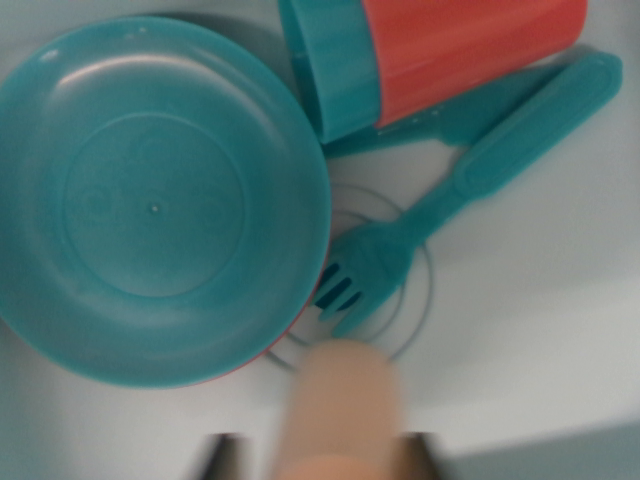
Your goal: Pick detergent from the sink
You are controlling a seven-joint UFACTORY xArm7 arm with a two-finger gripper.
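Teal plastic fills most of the wrist view: a round plate [155, 200] lies flat on the white sink floor [540, 300], taking up the view's left half. A thin red edge shows under its lower rim. Just beside it, at the top, a red cup [470, 50] with a teal band lies on its side. A teal fork [450, 200] stretches diagonally from the upper right, its tines resting over the ringed drain [415, 270] and close to the plate's rim. A second teal utensil handle [470, 115] lies beneath the cup, next to the fork.

At the bottom centre, a blurred peach-coloured cylinder [335, 410] rises into the frame, presumably the detergent, held above the sink floor. Dark shapes flank it on either side at the bottom edge, the fingers [225, 455], blurred and cropped, which grip it.
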